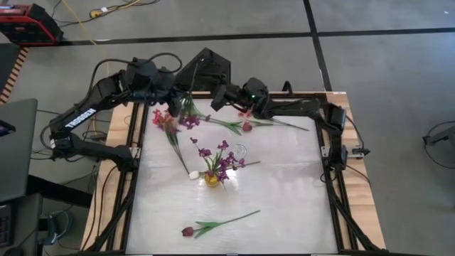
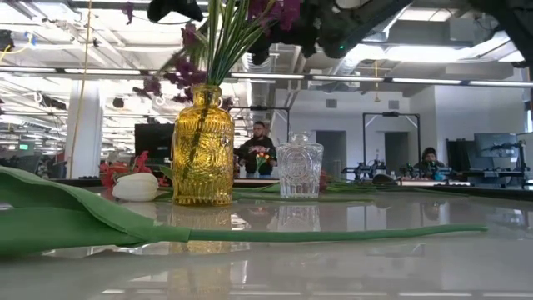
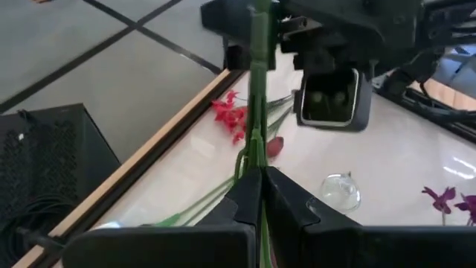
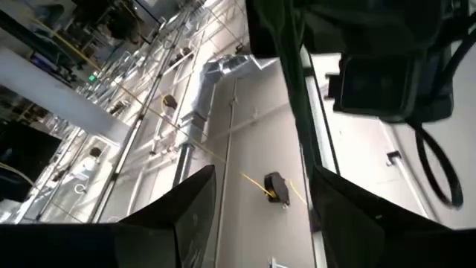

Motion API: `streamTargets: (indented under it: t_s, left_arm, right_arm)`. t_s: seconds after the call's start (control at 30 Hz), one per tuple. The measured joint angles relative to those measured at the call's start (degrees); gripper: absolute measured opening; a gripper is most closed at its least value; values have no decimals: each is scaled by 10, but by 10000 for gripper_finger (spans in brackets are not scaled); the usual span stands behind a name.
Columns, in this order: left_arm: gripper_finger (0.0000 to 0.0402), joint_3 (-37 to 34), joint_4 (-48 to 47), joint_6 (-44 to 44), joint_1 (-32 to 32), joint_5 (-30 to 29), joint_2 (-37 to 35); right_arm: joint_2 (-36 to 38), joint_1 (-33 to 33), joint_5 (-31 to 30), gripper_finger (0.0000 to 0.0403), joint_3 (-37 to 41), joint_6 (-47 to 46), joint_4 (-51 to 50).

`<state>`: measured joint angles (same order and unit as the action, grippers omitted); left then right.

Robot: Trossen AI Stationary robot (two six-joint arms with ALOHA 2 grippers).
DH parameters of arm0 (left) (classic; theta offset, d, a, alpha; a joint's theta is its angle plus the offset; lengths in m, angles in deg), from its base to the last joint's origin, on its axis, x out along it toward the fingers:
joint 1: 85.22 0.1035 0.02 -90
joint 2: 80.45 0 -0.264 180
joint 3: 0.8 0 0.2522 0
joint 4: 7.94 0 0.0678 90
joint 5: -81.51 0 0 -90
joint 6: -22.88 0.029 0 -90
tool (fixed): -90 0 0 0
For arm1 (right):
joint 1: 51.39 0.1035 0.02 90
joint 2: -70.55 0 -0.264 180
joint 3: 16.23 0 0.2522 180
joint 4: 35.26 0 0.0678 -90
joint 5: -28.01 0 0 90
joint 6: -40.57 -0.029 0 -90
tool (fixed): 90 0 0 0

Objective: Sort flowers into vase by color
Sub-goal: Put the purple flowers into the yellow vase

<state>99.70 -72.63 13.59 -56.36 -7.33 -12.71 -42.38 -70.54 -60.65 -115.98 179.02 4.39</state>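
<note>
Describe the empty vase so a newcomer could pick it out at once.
Start at the yellow vase holding purple flowers mid-table. The clear glass vase stands beside it, toward the far edge. Unlike its neighbour, it is colourless, shorter, and holds no stems.

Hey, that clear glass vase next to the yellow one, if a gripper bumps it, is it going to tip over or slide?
The clear glass vase looks squat and wide-based, so it probably slides rather than tips. The glossy table likely lets it skid easily. Being glass and apparently empty, it is probably fragile and fairly light.
</note>
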Motion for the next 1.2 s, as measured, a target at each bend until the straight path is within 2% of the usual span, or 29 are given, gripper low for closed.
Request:
streamTargets:
  t_s: [0.13,0.33,0.43,0.57,0.67,0.77,0.9,0.97,1.07,1.2]
  left_arm:
    - [0,0,-5,6,0,6,14]
    - [0,0,-10,14,-1,12,24]
    - [0,0,-10,25,-1,11,24]
    - [0,0,-3,26,-1,11,24]
    - [0,0,1,24,-1,4,24]
    - [0,0,3,26,-1,-28,24]
    - [19,0,0,43,-1,-53,24]
    - [37,0,0,70,-1,-57,22]
    - [69,13,-8,109,-2,-99,14]
    - [101,34,-5,126,-1,-168,-16]
  right_arm:
    - [-27,13,-2,244,-34,3,-17]
    - [-27,18,-5,243,-40,12,-52]
    - [-27,18,-6,229,-40,11,-54]
    - [-26,19,-15,176,-40,11,-75]
    - [-26,19,-16,115,-40,7,-103]
    - [-26,18,-21,48,-40,-9,-126]
    - [-26,17,-48,39,-40,-18,-151]
    - [-24,17,-58,39,-40,-39,-151]
    - [0,11,-61,39,-40,-103,-195]
    - [60,-12,-62,39,-55,-261,-309]
